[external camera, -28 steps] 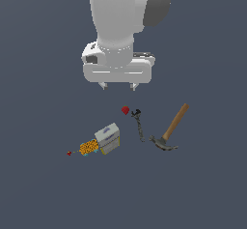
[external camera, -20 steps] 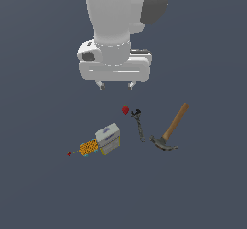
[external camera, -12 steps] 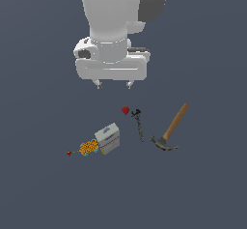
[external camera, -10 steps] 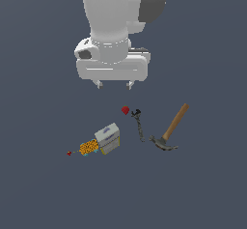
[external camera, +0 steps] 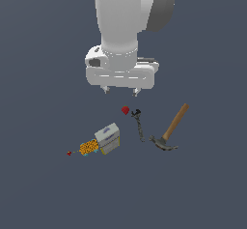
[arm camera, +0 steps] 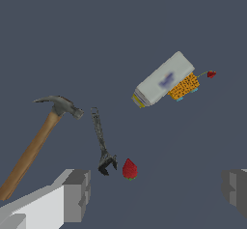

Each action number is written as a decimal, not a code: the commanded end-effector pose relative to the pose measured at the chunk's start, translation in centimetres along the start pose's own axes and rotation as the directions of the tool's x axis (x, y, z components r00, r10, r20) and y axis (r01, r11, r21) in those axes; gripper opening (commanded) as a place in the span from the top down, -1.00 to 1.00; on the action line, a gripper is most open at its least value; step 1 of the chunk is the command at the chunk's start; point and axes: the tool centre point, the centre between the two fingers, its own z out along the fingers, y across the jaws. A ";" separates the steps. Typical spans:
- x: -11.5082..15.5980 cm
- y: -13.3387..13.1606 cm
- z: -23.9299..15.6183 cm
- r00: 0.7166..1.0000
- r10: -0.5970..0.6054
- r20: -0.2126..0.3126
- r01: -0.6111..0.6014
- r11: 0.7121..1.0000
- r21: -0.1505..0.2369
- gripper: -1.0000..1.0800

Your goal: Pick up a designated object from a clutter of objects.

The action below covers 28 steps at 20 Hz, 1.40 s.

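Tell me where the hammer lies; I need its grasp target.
In the exterior view the hammer lies farthest to that view's right, just beyond the dark chain-like tool, away from the grey-white box.

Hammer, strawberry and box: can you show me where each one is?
Hammer (external camera: 175, 122): exterior view, middle of the wooden handle.
Strawberry (arm camera: 129, 169): wrist view, middle of the red body.
Box (external camera: 107, 133): exterior view, its grey top face.

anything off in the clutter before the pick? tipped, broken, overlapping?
Nothing stands out. The hammer lies flat and whole, apart from the thin dark tool beside it. The strawberry sits alone. The grey-white box rests against the orange patterned piece, the only contact. The gripper hangs open above, holding nothing.
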 end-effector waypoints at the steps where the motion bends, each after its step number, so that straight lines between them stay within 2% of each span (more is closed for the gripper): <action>1: 0.2 -1.0 0.8 1.000 0.026 0.000 -0.026 1.000 -0.003 -0.92; 14: 1.1 -8.0 6.3 0.979 0.205 -0.005 -0.205 0.979 -0.020 -0.92; 28: 0.2 -16.1 12.6 0.920 0.391 -0.014 -0.391 0.920 -0.023 -0.92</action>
